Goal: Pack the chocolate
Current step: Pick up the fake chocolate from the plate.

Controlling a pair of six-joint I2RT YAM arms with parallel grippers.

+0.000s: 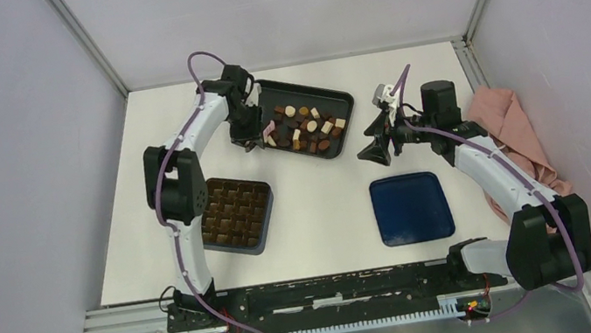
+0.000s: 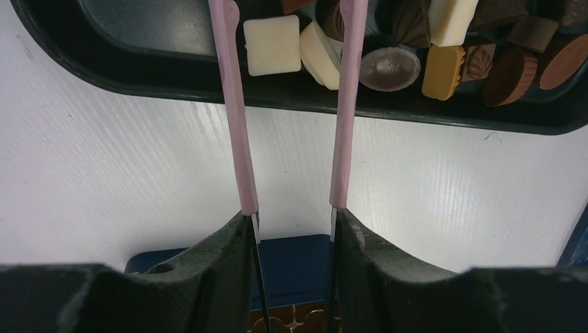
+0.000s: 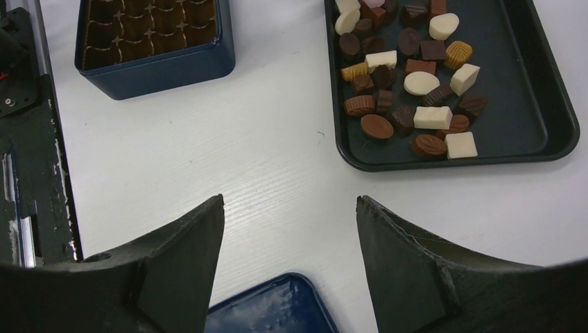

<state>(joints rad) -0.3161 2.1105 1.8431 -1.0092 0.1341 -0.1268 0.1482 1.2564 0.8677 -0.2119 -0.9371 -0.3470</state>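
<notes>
The chocolate (image 1: 310, 126), several small dark, brown and cream pieces, lies in a black tray (image 1: 340, 98) at the back. My left gripper (image 1: 250, 136) is at the tray's left rim, shut on pink tweezers (image 1: 270, 129). In the left wrist view the gripper (image 2: 292, 214) holds the tweezers' two arms (image 2: 234, 104) spread apart, reaching over the tray rim (image 2: 139, 66) either side of a white square piece (image 2: 272, 44). Their tips are out of frame. My right gripper (image 1: 380, 141) is open and empty above the table, right of the tray. In the right wrist view it (image 3: 290, 201) faces the chocolate (image 3: 409, 76).
A dark blue box with square compartments (image 1: 235, 213) sits front left by the left arm and shows in the right wrist view (image 3: 152, 66). Its blue lid (image 1: 410, 207) lies front right, below the right gripper. A pink cloth (image 1: 517, 133) lies at the right edge.
</notes>
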